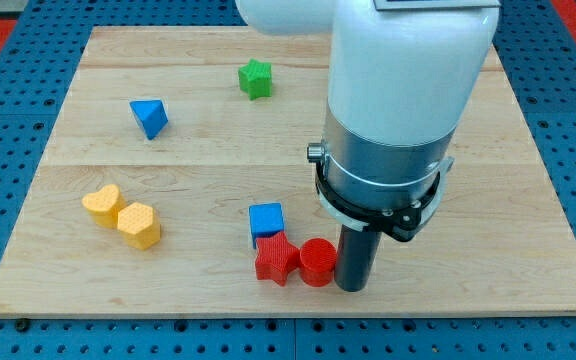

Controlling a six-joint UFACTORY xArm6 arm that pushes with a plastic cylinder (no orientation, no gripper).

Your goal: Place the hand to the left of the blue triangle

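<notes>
The blue triangle (149,117) lies on the wooden board (88,280) at the view's upper left. My tip (351,287) is at the view's lower middle, far to the right of and below the blue triangle. It stands right beside a red cylinder (318,262), touching or nearly touching its right side. A red star-shaped block (276,260) sits against the cylinder's left, and a blue cube (266,221) sits just above the star.
A green star-shaped block (255,78) lies near the view's top middle. A yellow heart (101,204) and a yellow hexagon (139,224) sit together at the left. The arm's white and grey body (398,120) hides part of the board's right half.
</notes>
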